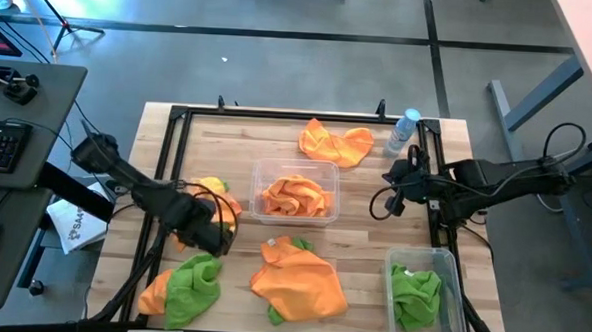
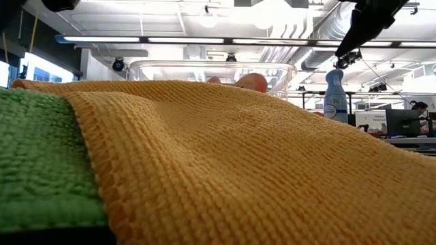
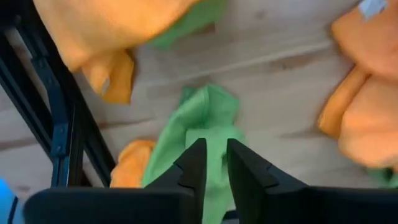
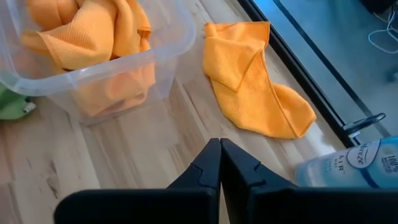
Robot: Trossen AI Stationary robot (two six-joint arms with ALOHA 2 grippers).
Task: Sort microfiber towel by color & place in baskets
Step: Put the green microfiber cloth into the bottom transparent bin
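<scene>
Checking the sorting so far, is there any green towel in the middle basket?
No. In the high view the middle basket holds only orange towel; the green towel lies in the other basket.

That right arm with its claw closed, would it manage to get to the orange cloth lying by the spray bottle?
Probably yes. The right gripper hangs shut over bare wood, and the orange cloth lies flat just ahead, nothing between them. The spray bottle stands off to one side; its fingers need opening first.
</scene>
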